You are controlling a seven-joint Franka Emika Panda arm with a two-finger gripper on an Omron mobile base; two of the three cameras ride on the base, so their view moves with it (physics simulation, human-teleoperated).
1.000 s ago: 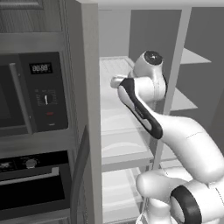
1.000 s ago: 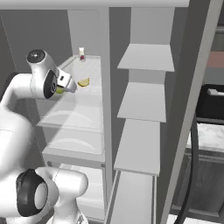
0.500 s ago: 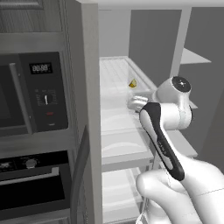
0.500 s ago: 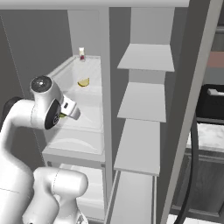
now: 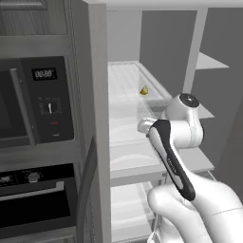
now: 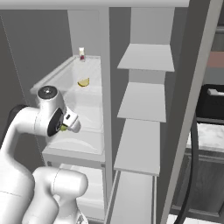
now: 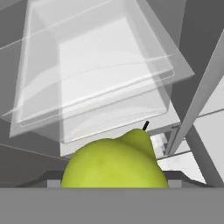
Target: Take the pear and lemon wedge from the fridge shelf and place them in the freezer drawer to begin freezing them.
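Observation:
My gripper [image 6: 66, 124] is shut on the pear [image 7: 114, 164], a smooth yellow-green fruit that hides the fingertips in the hand view. A sliver of the pear [image 6: 64, 127] shows green at the hand in the right base view. The gripper [image 5: 145, 126] hangs in front of the open fridge, below the level of the fridge shelf [image 5: 124, 80]. The lemon wedge [image 5: 143, 90] lies on that white ribbed shelf [image 6: 61, 81], toward its back right; the lemon wedge [image 6: 83, 82] is well apart from the hand. The freezer drawer is in view.
A small white jar [image 6: 81, 53] with a red label stands at the back of the shelf. Clear bins [image 7: 94, 74] lie under the hand. Grey shelves [image 6: 144, 103] step down on the right. An oven stack [image 5: 38, 104] stands left of the fridge wall.
The arm has swung down and back out from the fridge shelf with the pear in its grip. The lemon wedge has stayed in place.

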